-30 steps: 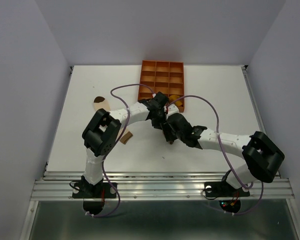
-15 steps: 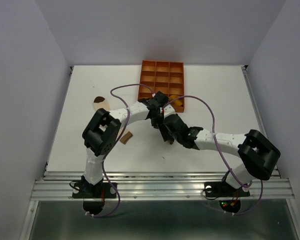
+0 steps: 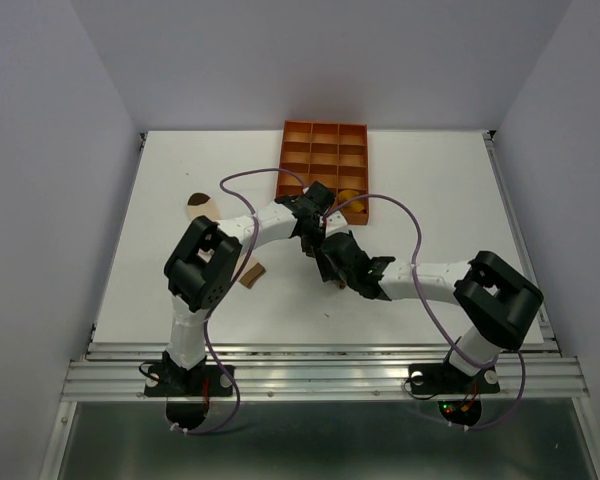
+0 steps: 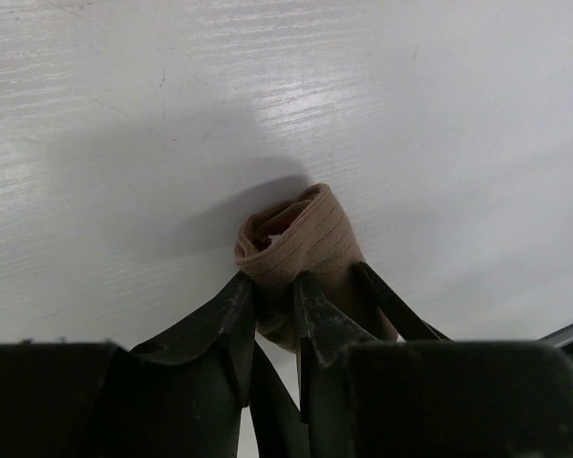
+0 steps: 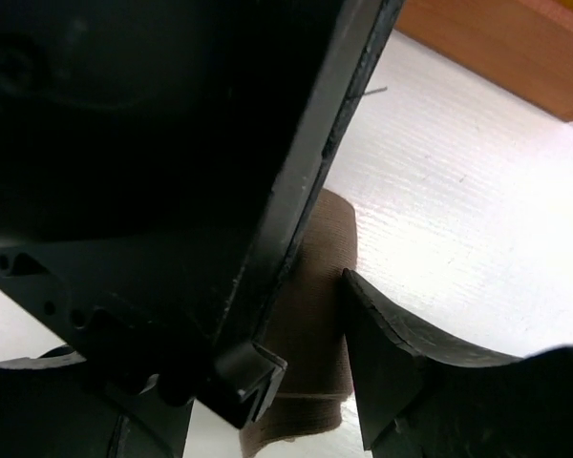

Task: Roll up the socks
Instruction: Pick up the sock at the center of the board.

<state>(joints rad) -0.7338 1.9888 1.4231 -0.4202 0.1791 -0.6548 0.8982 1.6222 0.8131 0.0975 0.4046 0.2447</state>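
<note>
Noted white worktop boxed by pale walls at left, far and right, with a metal rail along the near edge. Logged orange tray hard against the far edge, about centre, with bare surface on both sides of it. Marked the right half as the widest open room.

Found both arms meeting just short of the tray's near edge, well clear of the side walls. Saw left end effector closed narrow on the taupe sock, rolled into a tight bundle resting on the worktop at mid-depth. Saw right end effector with jaws standing well apart, straddling the roll and the left fingers. Recorded one right finger against the sock's side; could not read contact on the other.

Located mustard sock in a near-right tray compartment. Located cream sock flat near the left edge, well apart from the arms. Spotted small brown piece beside the left arm's elbow, kind not told.
</note>
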